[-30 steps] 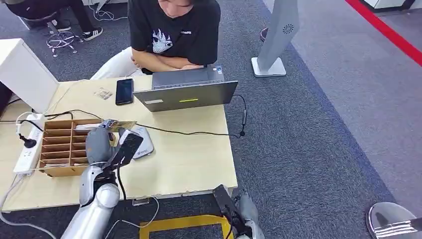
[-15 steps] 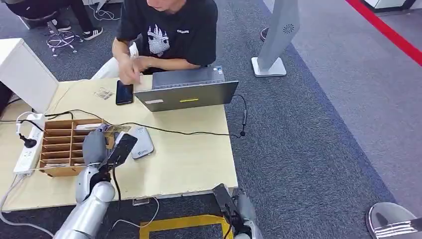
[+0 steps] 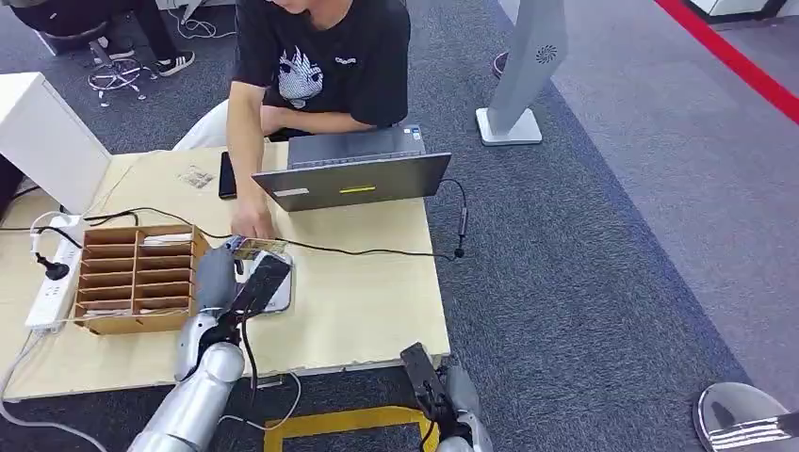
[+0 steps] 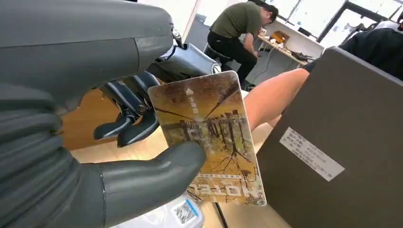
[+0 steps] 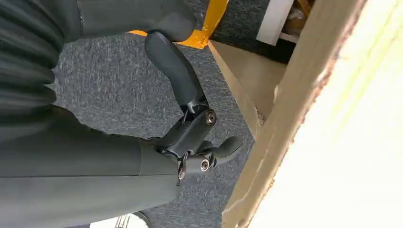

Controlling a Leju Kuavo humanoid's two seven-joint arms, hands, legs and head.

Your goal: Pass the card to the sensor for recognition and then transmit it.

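Desk (image 3: 377,311): pale wood, set on grey carpet; a person (image 3: 320,56) is seated at its far edge, one forearm stretched down onto the top.

Laptop (image 3: 353,179): grey, placed at the far edge towards the right corner, lid raised with its back seen from the head view.

Organizer (image 3: 137,276): brown, compartmented, placed near the left edge; a white power strip (image 3: 52,273) lies just beside it at that edge.

Left hand (image 3: 231,282): held over the middle of the desk, clamped on the card, which is pinched between the thumb and the darker fingers (image 4: 128,128).

Right hand (image 3: 443,391): hung below the near edge by the right corner, over the carpet; index finger curled in to the thumb, nothing held.

Sensor (image 3: 278,287): a small white-grey pad lying flat in the middle of the desk, largely covered by the left hand.

Phone (image 3: 226,174): black, lying near the far edge, partly hidden by the person's arm.

Card (image 4: 209,137): yellow-brown with a tree picture, held just above the sensor, close to the person's hand (image 3: 252,224).
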